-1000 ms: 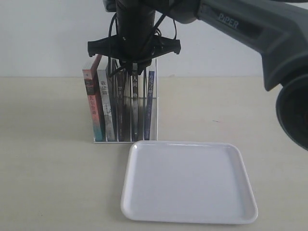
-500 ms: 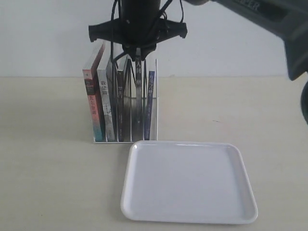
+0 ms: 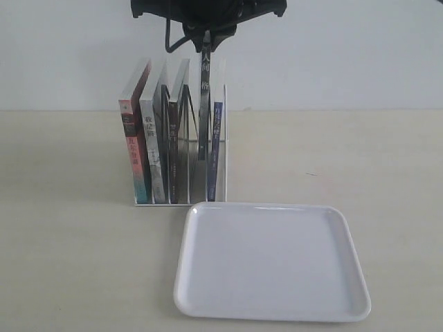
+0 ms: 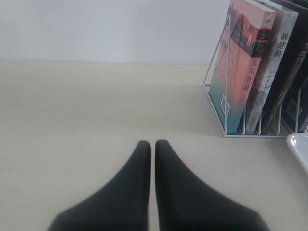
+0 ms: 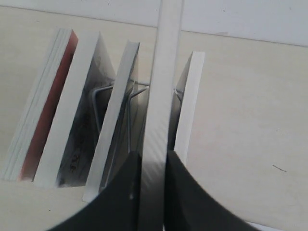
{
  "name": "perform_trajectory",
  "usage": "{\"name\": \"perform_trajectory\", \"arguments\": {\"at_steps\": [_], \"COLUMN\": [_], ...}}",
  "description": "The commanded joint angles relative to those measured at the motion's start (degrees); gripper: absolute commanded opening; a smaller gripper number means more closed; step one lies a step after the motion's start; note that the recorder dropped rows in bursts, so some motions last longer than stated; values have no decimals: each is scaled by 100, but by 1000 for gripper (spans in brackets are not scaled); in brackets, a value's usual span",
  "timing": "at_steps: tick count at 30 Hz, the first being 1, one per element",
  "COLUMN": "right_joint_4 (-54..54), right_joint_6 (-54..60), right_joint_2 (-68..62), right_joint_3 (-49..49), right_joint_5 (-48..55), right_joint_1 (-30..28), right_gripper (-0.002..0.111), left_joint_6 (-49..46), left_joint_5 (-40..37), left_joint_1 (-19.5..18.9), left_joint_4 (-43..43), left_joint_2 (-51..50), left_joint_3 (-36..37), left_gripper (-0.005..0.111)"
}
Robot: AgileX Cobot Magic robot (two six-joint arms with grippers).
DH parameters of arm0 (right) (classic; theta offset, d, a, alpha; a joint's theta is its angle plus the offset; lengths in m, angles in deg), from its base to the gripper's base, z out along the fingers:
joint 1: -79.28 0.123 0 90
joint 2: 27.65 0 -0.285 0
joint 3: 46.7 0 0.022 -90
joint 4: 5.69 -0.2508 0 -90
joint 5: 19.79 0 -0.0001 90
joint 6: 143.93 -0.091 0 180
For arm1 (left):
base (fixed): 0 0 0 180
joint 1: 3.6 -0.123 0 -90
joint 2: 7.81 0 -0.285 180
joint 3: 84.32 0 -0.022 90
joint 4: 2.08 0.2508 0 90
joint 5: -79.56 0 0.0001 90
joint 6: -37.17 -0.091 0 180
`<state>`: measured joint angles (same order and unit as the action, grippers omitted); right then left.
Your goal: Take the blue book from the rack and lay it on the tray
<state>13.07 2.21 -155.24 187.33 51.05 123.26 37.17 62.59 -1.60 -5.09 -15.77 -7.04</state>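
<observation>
The fingers (image 5: 122, 197) of the right gripper (image 5: 153, 155) are pinching the top edge of a black-spined book (image 3: 204, 104), one dark pad lying against each cover with the pale page edge running out between them. In the exterior view this gripper is sitting at the 12 o'clock edge, and the book is hanging upright from it, standing taller than its neighbours while its lower end is reaching down among the rods of the rack (image 3: 166, 203). The blue book (image 3: 216, 149) is standing in the rack just at 3 o'clock of the gripped one, in the last slot on that side, with no finger touching it. At 9 o'clock of the gripped book, another dark-spined book (image 3: 176, 152), a white-spined one (image 3: 154, 149) and a pink-and-teal-spined book (image 3: 133, 145) are leaning in their slots. The tray (image 3: 270, 263) is lying flat on the table (image 3: 69, 242) at 5 o'clock of the rack, its far rim just beside the rack's base. The left gripper (image 4: 153, 147) is hovering low over bare table, its fingers (image 4: 130, 183) pressing together with nothing between them
</observation>
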Motion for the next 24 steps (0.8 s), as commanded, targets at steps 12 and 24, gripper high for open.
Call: {"name": "perform_trajectory", "arguments": {"at_steps": [12, 24], "right_joint_4": [104, 51], "right_joint_6": [19, 19], "right_joint_2": [111, -573], "right_joint_3": [29, 29], "right_joint_5": [-88, -88], "right_joint_1": [-18, -18], "right_gripper": [0, 0], "left_joint_6": [0, 0], "left_joint_5": [25, 25], "left_joint_1": [-11, -11], "left_joint_4": [-23, -23], "left_joint_2": [18, 18], "left_joint_3": [-6, -6], "left_gripper": [4, 4]}}
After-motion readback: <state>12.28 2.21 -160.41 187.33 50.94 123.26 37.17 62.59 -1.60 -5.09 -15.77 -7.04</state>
